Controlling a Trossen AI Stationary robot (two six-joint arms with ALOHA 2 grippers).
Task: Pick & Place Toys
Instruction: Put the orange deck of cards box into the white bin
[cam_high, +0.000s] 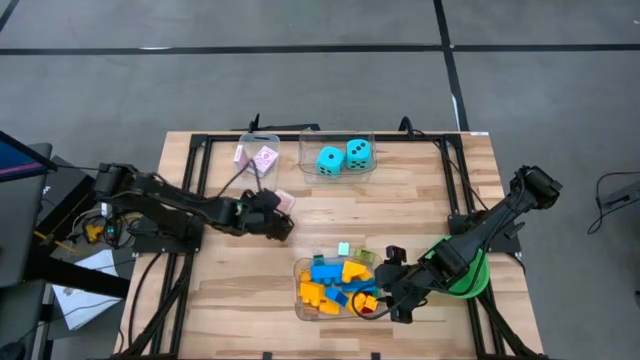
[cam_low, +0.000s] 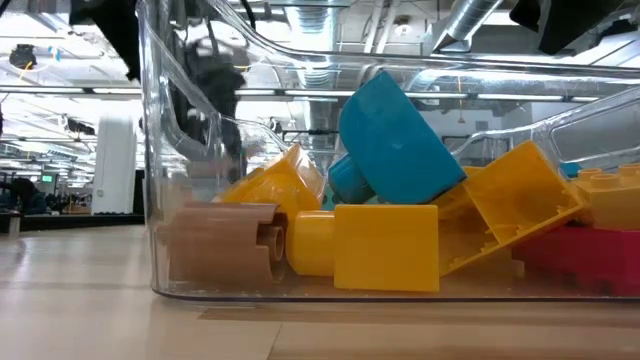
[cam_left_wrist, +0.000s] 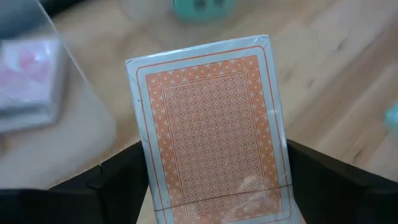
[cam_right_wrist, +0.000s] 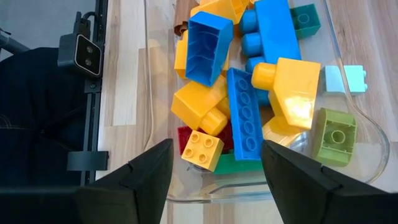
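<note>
Left claw (cam_high: 280, 218) pinches a pink-backed patterned card (cam_left_wrist: 211, 124) upright between its fingers, above the wooden bench (cam_high: 240, 300) near the card tub. Right claw (cam_right_wrist: 214, 180) hangs spread over the clear tub (cam_right_wrist: 367, 124) of colourful plastic bricks (cam_right_wrist: 242, 118).

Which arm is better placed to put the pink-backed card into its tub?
Left. The left gripper already holds the pink-backed card, near the clear plastic card tub; the right gripper hovers over the bricks.

Setting: industrial lab or workshop hall.
Exposed ceiling ducts (cam_low: 480, 25) at upper right in the low view; grey concrete floor (cam_high: 300, 90) with dark lines around the wooden table (cam_high: 250, 290).
</note>
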